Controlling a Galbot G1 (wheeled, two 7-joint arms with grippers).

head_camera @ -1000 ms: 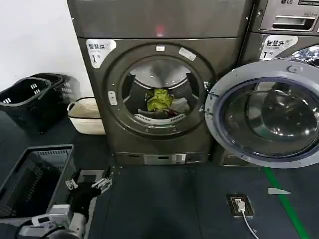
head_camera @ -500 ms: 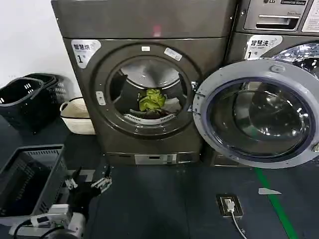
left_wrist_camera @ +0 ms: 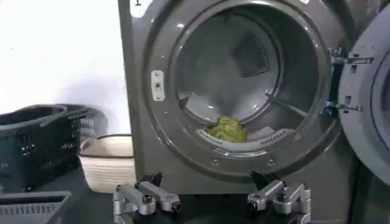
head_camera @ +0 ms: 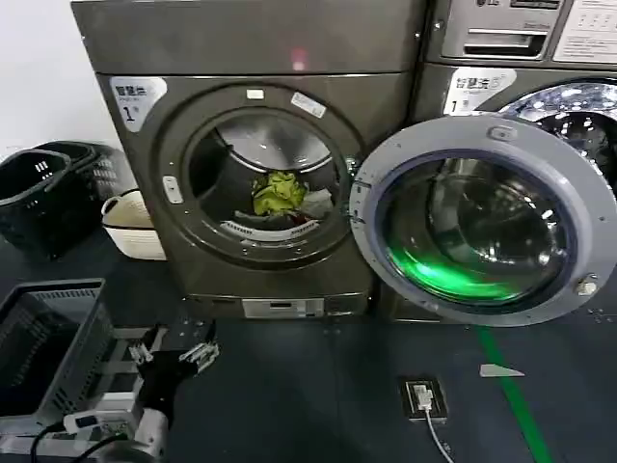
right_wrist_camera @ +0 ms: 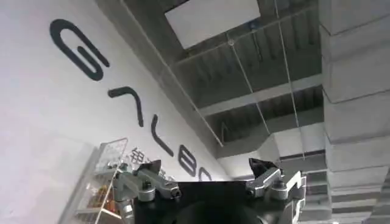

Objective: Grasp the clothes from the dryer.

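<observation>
I hold the left gripper (head_camera: 174, 355), jaws spread and empty, low before the dryer (head_camera: 251, 174), lined up on the green garment (head_camera: 278, 192) in its drum; the right gripper (right_wrist_camera: 210, 182), also spread, points ceilingward.

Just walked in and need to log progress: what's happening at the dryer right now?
The robot faces the dryer, whose door is swung wide open. The clothes, a yellow-green piece among them, lie inside the drum, untouched. The left gripper hangs low over the floor in front of the machine, fingers open and empty, beside a dark basket. The right gripper is open too, pointed up at the ceiling.
</observation>
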